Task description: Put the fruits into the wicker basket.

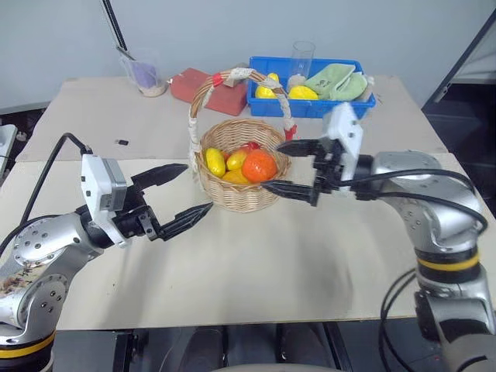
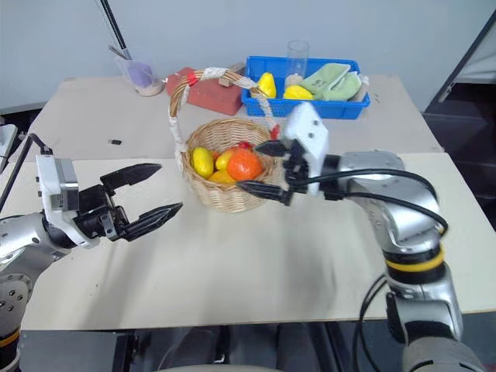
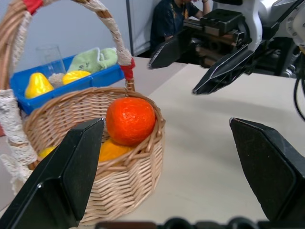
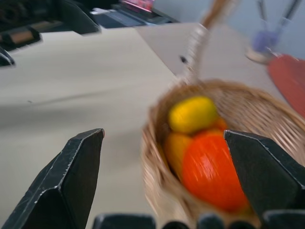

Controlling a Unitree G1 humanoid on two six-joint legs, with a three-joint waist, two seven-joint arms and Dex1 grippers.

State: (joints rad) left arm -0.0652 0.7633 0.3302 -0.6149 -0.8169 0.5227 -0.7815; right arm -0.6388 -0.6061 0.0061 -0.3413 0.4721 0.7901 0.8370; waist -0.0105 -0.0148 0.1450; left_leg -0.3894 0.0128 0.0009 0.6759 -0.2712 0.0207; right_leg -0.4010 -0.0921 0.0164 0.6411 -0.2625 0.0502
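The wicker basket (image 1: 242,195) stands mid-table, its taped handle arching over it. Inside lie a round orange (image 1: 259,165), a small yellow oval (image 1: 215,161) and a red-to-yellow mango (image 1: 237,161), partly covered by the orange. My right gripper (image 1: 273,164) is open at the basket's right rim, one finger above the orange's level and one beside the wall, with nothing between them. My left gripper (image 1: 198,188) is open and empty just left of the basket, pointing at it. In the right wrist view the orange (image 4: 212,169) sits right of centre, partly behind the right finger.
A blue tray (image 1: 325,107) at the back holds yellow toy fruits and a green cloth (image 1: 335,80). A red block (image 1: 203,87), a clear glass (image 1: 302,56) and a cup (image 1: 146,74) stand nearby. A person (image 3: 176,16) sits beyond the table.
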